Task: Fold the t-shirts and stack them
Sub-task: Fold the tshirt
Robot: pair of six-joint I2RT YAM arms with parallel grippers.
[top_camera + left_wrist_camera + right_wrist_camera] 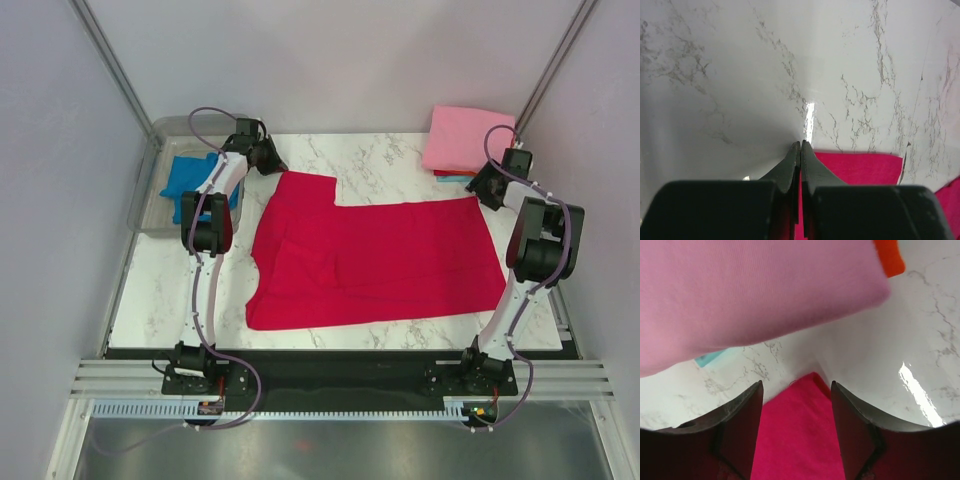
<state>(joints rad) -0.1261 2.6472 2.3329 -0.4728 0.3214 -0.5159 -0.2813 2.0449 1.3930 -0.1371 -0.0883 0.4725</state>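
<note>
Nearest in the overhead view, the left arm's base (195,368) sits at 7 o'clock and the right arm's base (487,372) at 5 o'clock on the near edge of the marble table (160,300). Beyond them the crimson t-shirt (380,260) lies spread flat across the middle of the table, with a flap of its own cloth doubled over toward its 9 o'clock side. The left gripper (268,158) is down at the shirt's 11 o'clock corner and the right gripper (487,185) at its 2 o'clock corner. A folded pink t-shirt (465,138) rests at the table's 1 o'clock corner, just beyond the right gripper. At 10 o'clock a blue t-shirt (190,180) lies bunched inside a clear tub (148,190). In the left wrist view, the fingers (790,165) are pressed together with red cloth showing in the slit between them. The crimson shirt's far edge runs from the tips toward 3 o'clock, so the jaws appear to pinch that corner. In the right wrist view, the fingers (747,420) stand spread apart and the crimson shirt's pointed corner lies between them, not gripped. Its tip reaches about level with the fingertips. The pink shirt fills the view from 9 to 1 o'clock. A sliver of an orange t-shirt (889,257) shows beneath it at 1 o'clock, and a sliver of a teal t-shirt (710,358) at 9 o'clock.
</note>
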